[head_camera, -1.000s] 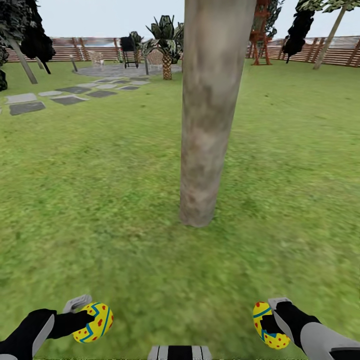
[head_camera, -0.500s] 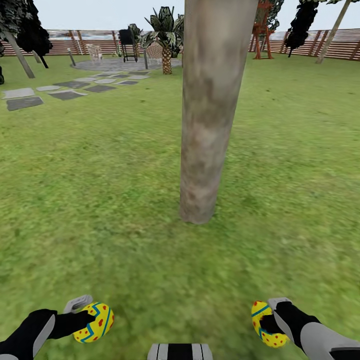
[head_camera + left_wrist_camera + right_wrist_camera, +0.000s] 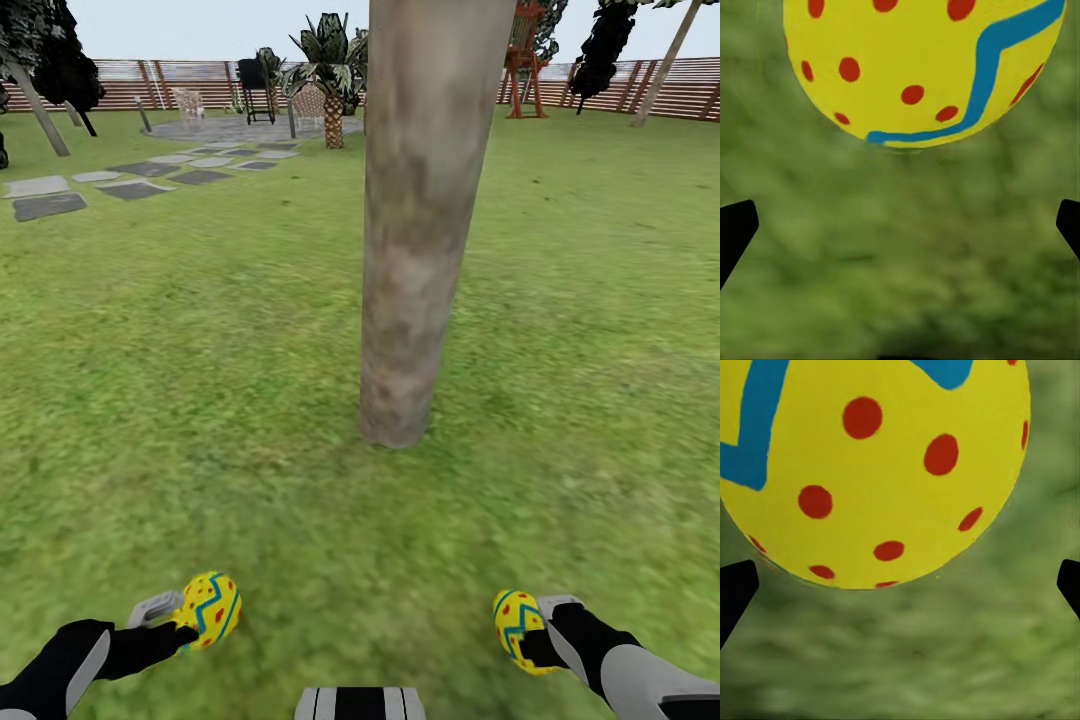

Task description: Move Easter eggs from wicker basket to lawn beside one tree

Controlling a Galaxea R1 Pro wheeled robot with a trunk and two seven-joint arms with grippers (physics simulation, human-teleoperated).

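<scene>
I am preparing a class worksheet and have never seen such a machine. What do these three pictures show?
This is a simulated two-armed robot. The big picture comes from its head camera, looking down at a lawn and a tree trunk. The two small pictures come from cameras near each wrist. In front of the left gripper is a painted egg, and in front of the right gripper is another egg. In both wrist views the black fingers are spread wide and each egg sits beyond the tips, unclamped.
</scene>
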